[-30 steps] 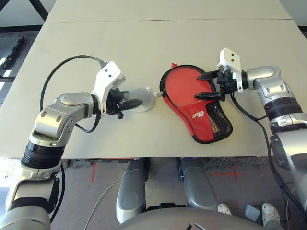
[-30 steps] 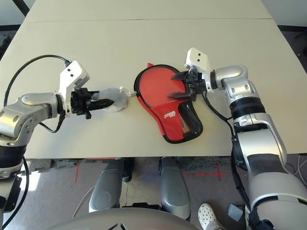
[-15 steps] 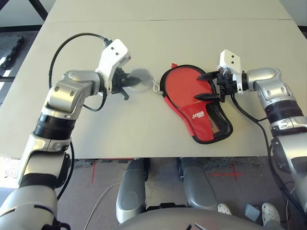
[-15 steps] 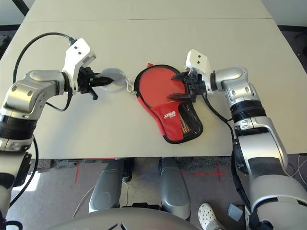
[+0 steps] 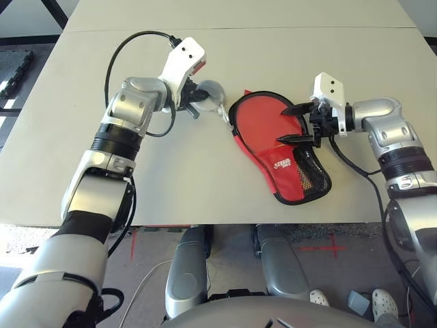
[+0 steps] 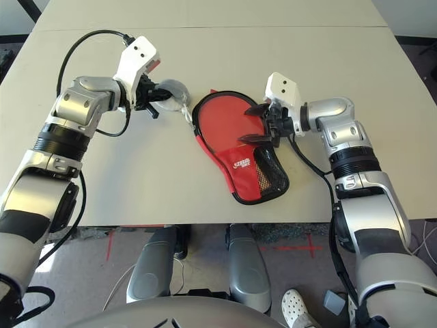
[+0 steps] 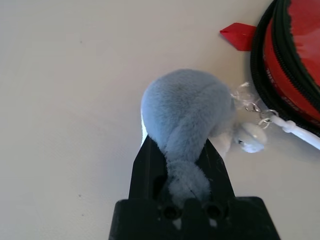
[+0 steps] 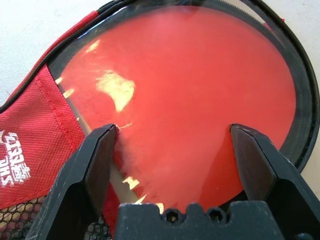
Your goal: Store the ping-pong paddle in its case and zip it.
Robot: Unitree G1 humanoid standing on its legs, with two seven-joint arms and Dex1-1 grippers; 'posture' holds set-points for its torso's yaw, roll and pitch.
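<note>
Red rubber face: the ping-pong paddle [image 5: 268, 121] was seen lying inside the case [image 5: 290, 174], its round face showing through the case's clear window.
Case: the red fabric cover with black zip trim was laid flat on the table [image 5: 171, 178], near the middle and toward the robot's right; the white logo and the black mesh pocket were turned toward the table's near edge.
Zip: the black zip was seen running round the rim of the case; how far it was closed along the handle part could not be told.
Right gripper: the right gripper [image 5: 295, 124] was held over the paddle's red face with its two fingers [image 8: 97, 155] spread wide apart, nothing being clamped between them; whether the tips touched the window could not be told.
Left gripper: the left gripper [image 5: 196, 104] was closed on the grey fluffy bundle [image 7: 187, 112], which was pinched between its black fingers [image 7: 145, 167].
Bundle: the bundle was held just beside the far left edge of the case, its white cord and small metal ring [image 7: 260, 112] trailing toward the zip trim.
Red tab: a small red tab [image 7: 239, 35] was seen sticking out from the case's far edge.
</note>
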